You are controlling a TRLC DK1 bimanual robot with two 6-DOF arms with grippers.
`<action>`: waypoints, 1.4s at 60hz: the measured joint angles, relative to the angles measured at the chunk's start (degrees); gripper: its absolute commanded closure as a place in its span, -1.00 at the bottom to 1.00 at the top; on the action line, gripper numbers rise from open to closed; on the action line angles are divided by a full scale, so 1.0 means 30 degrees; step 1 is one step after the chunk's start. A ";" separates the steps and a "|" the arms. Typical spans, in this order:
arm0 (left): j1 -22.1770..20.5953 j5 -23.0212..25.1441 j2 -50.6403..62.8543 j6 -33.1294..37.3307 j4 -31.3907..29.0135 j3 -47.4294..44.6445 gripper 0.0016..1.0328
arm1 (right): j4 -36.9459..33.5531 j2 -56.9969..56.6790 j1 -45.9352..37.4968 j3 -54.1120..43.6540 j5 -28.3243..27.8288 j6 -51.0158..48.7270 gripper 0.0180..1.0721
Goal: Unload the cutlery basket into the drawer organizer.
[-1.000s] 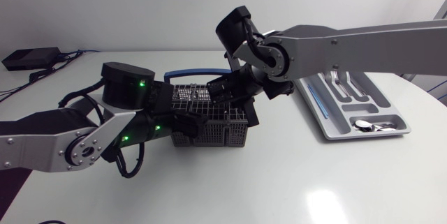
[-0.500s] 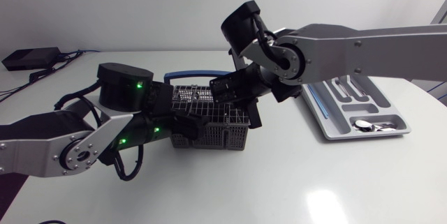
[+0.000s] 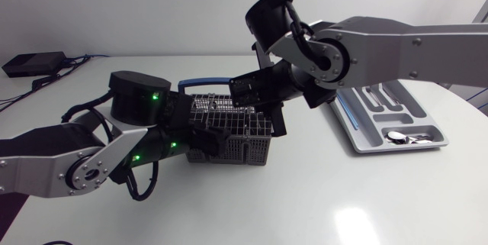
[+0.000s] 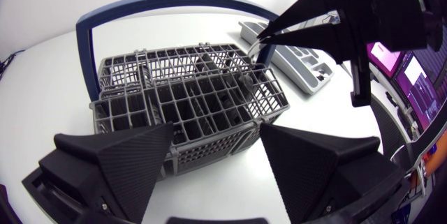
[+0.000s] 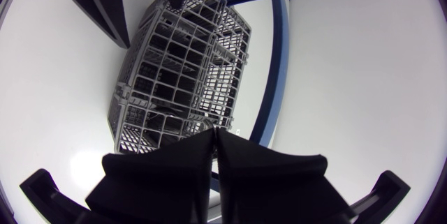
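Your left tool gapes, right tool pinched closed; basket looks light, stiff mesh: grab its 12 o'clock handle.

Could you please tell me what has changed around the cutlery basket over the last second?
The right hand, shut on a thin metal piece of cutlery, has lifted up from the far end of the cutlery basket and drawn back a little toward the drawer organizer. The left hand stayed open at the basket's near side. The basket and organizer have not moved.
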 measured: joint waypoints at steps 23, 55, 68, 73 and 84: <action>-0.0168 -0.0087 0.0000 0.0000 0.0000 -0.0051 -0.67 | -0.0007 -0.0758 0.0284 0.0000 0.0000 0.0291 0.89; -0.0386 -0.0554 0.0000 0.0000 -0.0007 -0.0051 -0.67 | -0.0401 -0.1967 0.0488 0.0029 0.0430 0.0787 0.89; -0.0561 -0.0663 0.0000 0.0000 -0.0007 -0.0051 -0.68 | -0.0794 -0.3031 0.0641 0.0044 0.0503 0.1348 0.89; -0.0561 -0.0729 0.0000 0.0000 -0.0007 -0.0051 -0.68 | -0.1151 -0.3497 0.0787 0.0182 0.0503 0.1668 0.89; -0.0561 -0.0889 -0.0590 0.0000 -0.0546 -0.0029 -0.68 | -0.2302 -0.4801 0.0889 0.0364 0.0328 0.2295 0.89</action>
